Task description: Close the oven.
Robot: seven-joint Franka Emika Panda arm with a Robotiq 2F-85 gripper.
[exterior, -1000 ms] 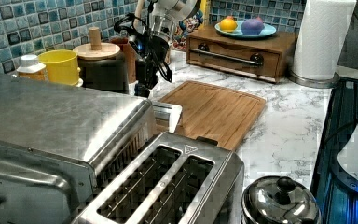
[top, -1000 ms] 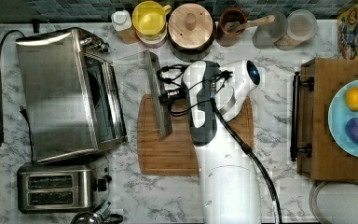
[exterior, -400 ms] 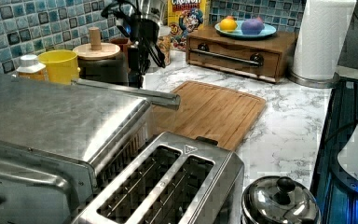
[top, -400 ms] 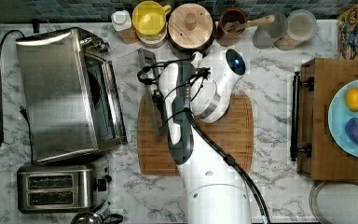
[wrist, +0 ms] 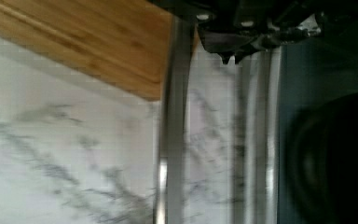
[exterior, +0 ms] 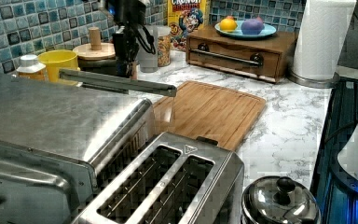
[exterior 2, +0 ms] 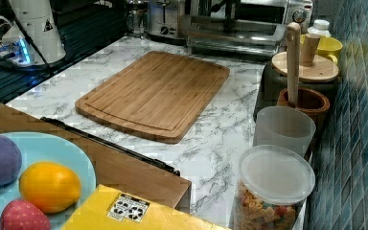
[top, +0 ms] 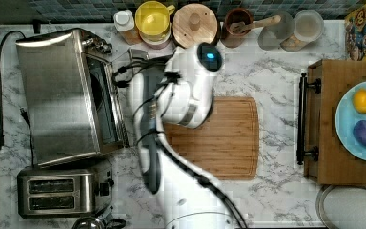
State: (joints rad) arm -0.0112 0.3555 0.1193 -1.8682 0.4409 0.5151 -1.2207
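The large brushed stainless-steel toaster oven (top: 59, 95) sat at the top view's left on the marble worktop (top: 276, 67), its glass door with the metal bar handle (exterior: 116, 82) partly raised. The claw (exterior: 125, 49) hung near the handle's middle; whether apart or together, I could not tell. Judged risk: pushing, it could slip off and the door drop open.

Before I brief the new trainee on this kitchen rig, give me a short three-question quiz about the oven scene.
1. True or false: the oven door is fully shut.
2. What lies on the counter in front of the oven? A) cutting board B) frying pan C) towel
3. Fill in: beside the oven stands a two-slot ____.

Key: 1 false, the door is raised partway, well past level; 2 A; 3 toaster.
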